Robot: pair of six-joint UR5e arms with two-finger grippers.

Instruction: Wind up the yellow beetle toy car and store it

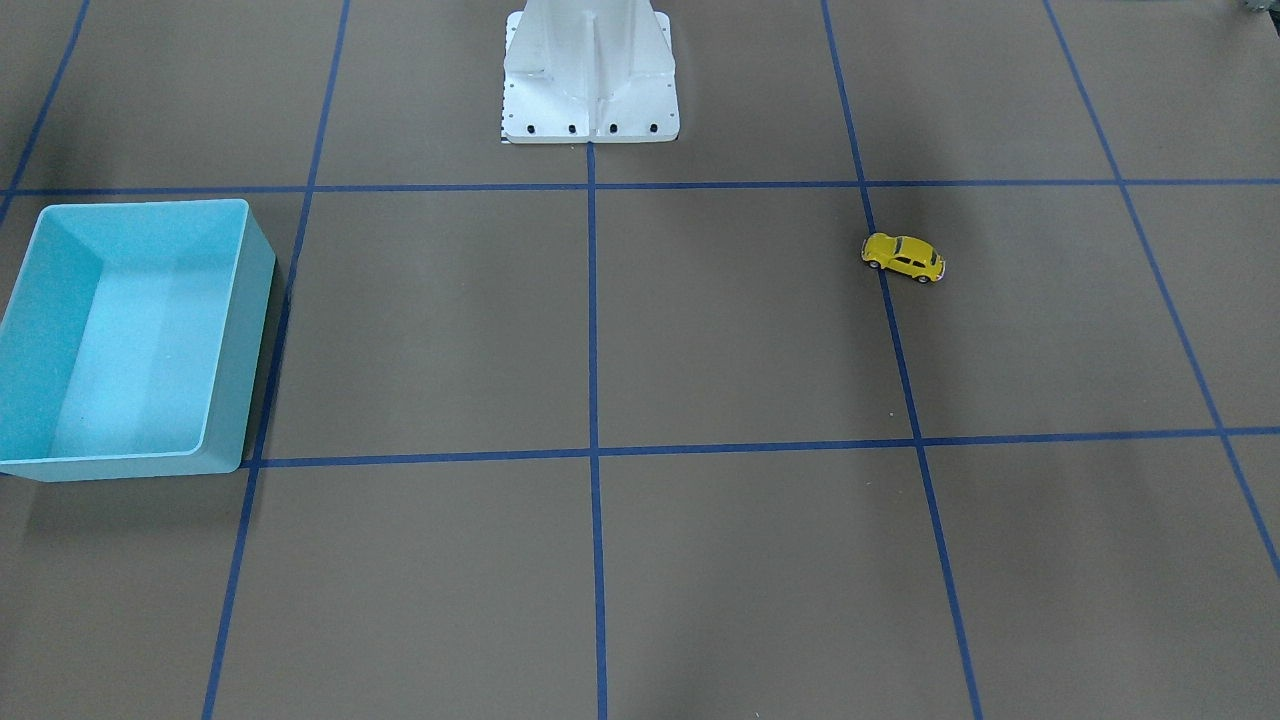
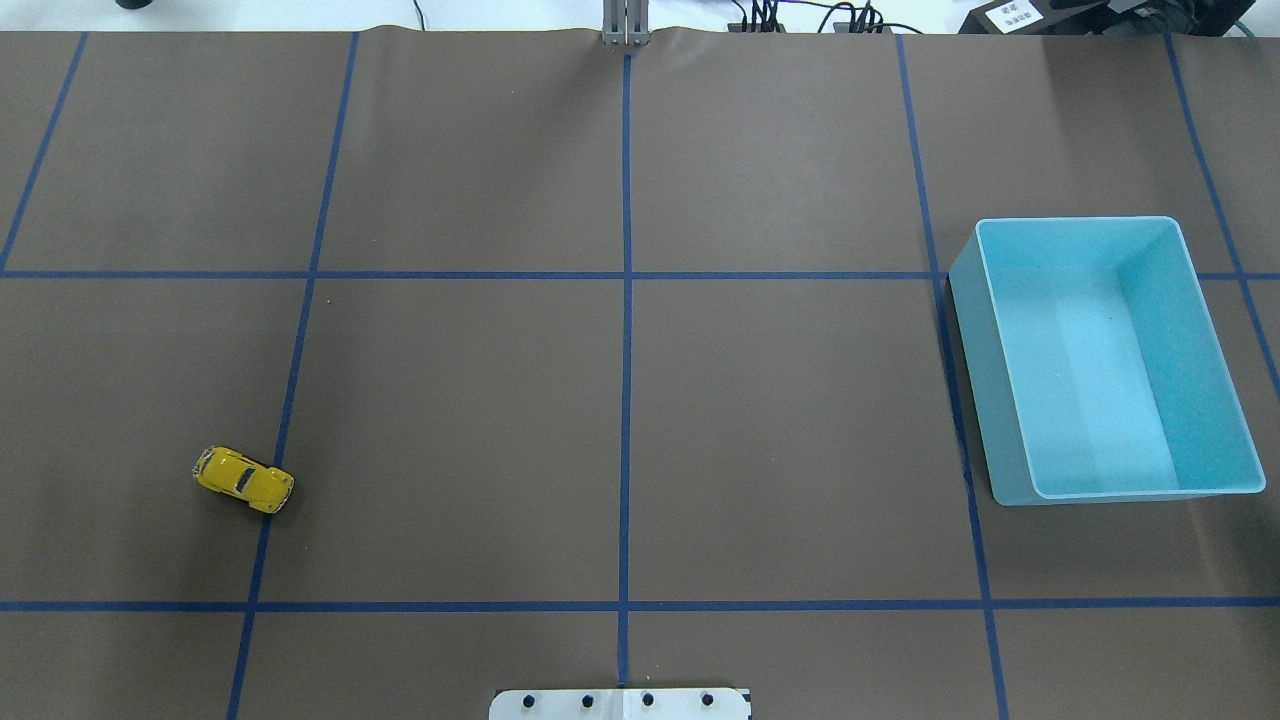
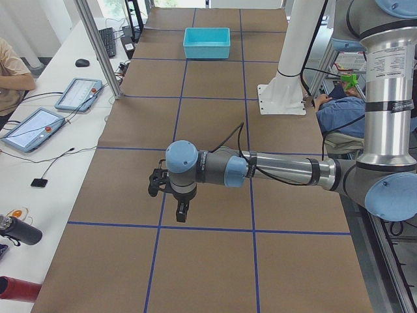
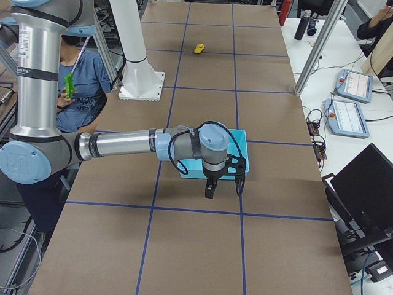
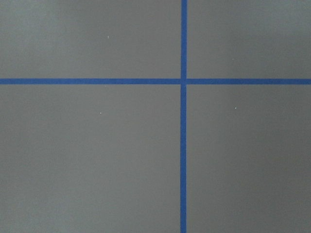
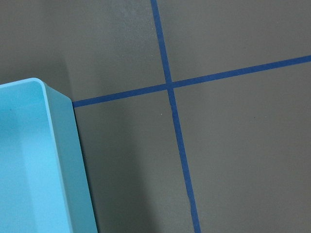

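The yellow beetle toy car (image 1: 903, 257) stands on its wheels on the brown mat, across a blue tape line on the robot's left side; it also shows in the overhead view (image 2: 244, 479) and far off in the exterior right view (image 4: 199, 48). The empty light blue bin (image 1: 250, 340) sits on the robot's right side (image 2: 965, 350). My left gripper (image 3: 171, 199) hangs above the mat and shows only in the exterior left view, so I cannot tell its state. My right gripper (image 4: 222, 184) hovers by the bin's corner (image 6: 43, 160); I cannot tell its state either.
The white robot pedestal (image 1: 590, 80) stands at the table's middle edge. Blue tape lines (image 5: 183, 81) grid the mat. A side table holds tablets (image 3: 32, 127) and a seated person; another person (image 4: 77, 80) sits behind the pedestal.
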